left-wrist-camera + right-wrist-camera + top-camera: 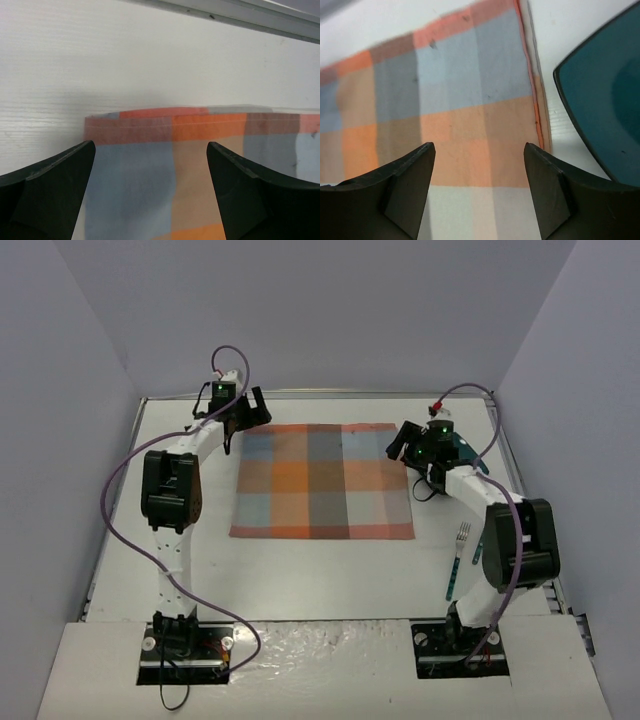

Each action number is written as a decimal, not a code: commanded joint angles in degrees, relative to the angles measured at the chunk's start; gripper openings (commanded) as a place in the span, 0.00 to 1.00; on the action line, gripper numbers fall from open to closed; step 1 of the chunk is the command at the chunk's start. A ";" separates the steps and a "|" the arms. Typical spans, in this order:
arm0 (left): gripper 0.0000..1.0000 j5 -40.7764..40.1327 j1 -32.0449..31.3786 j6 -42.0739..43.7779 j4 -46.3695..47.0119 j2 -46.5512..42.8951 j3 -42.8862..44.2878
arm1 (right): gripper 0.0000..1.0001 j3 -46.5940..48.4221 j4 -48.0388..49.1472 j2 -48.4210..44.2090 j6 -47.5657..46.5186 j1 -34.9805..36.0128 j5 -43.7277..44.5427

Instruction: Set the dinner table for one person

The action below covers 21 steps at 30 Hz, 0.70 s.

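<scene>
The white dinner table (300, 580) carries an orange-blue-grey plaid placemat (322, 480) laid flat in its middle. My left gripper (254, 410) is open and empty over the placemat's far left corner; in the left wrist view the gripper (150, 146) straddles the cloth (165, 170) near its hem. My right gripper (402, 444) is open and empty over the placemat's far right part (470, 100), its jaws (479, 146) spread above the cloth. A teal plate (605, 100) lies just right of the placemat, mostly hidden behind the right arm in the top view (466, 452).
A fork (458, 558) with a teal handle lies on the table at the right, near the right arm's base. Grey walls close in the table on three sides. A raised rim (240, 15) runs along the table's far edge.
</scene>
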 commanded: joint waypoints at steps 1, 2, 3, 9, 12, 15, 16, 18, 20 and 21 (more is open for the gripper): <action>0.97 -5.21 -3.59 5.63 -7.69 -16.77 5.84 | 0.73 -0.60 0.74 -13.58 1.98 -1.84 6.14; 0.97 -6.54 -4.25 6.11 -9.60 -19.06 5.37 | 0.77 -1.98 0.57 -15.83 2.87 -2.61 6.45; 0.97 -7.56 -4.82 6.44 -11.23 -21.25 4.80 | 0.81 -3.39 0.49 -17.94 3.96 -3.54 6.61; 0.97 -13.59 -5.96 4.54 -21.25 -32.35 -1.99 | 1.00 -11.58 0.09 -27.29 7.66 -9.50 9.59; 0.97 -13.99 -5.96 3.10 -25.31 -38.60 -6.95 | 1.00 -15.68 0.10 -30.50 7.32 -11.48 9.16; 0.97 -13.89 -5.94 2.85 -27.22 -44.66 -14.36 | 1.00 -18.69 -1.59 -31.83 11.15 -14.48 8.18; 0.97 -13.54 -5.87 3.13 -27.44 -45.74 -15.79 | 1.00 -19.65 -1.67 -31.62 13.07 -16.33 6.27; 0.97 -12.84 -5.82 4.13 -27.94 -49.52 -20.78 | 1.00 -20.70 -0.83 -29.48 14.93 -18.46 4.36; 0.97 -12.07 -5.71 5.12 -28.14 -52.27 -24.49 | 1.00 -21.67 1.28 -27.08 16.13 -20.63 1.21; 0.97 -11.88 -5.70 5.58 -28.03 -53.36 -25.94 | 1.00 -22.05 2.48 -25.90 16.58 -21.62 -0.38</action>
